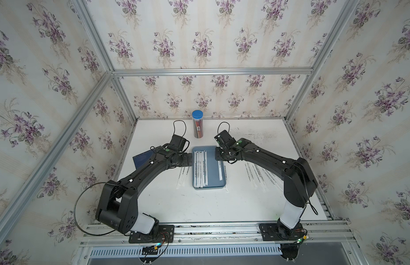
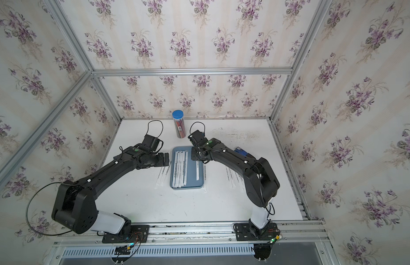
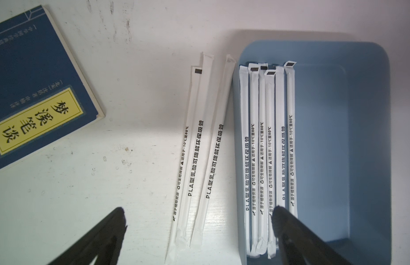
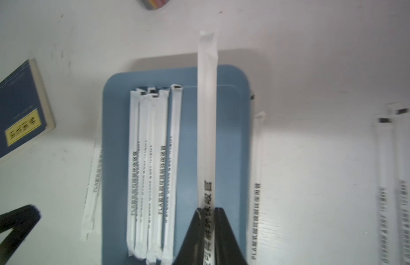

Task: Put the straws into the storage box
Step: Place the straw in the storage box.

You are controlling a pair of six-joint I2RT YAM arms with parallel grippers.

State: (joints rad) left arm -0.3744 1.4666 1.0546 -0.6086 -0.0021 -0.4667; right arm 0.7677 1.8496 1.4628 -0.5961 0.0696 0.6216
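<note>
While right gripper [image 4: 208,210] pinches one straw [image 4: 206,114] near its middle, jaws nearly shut on it, above bare half of box [image 4: 231,137]: lower it level, parallel to long rim, whole length inside, release low. Opposite, left gripper [image 3: 199,213] wide, empty, at box's other long side. Six straws [image 3: 261,149] lie inside along that wall; loose ones [image 3: 199,149] on table [image 3: 130,160] both sides of box.

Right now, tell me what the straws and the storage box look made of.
The straws: white matte paper wrappers, judging by crimped, creased ends and printed black lettering. The storage box: probably moulded plastic, smooth blue-grey, rounded corners, faint sheen.
</note>
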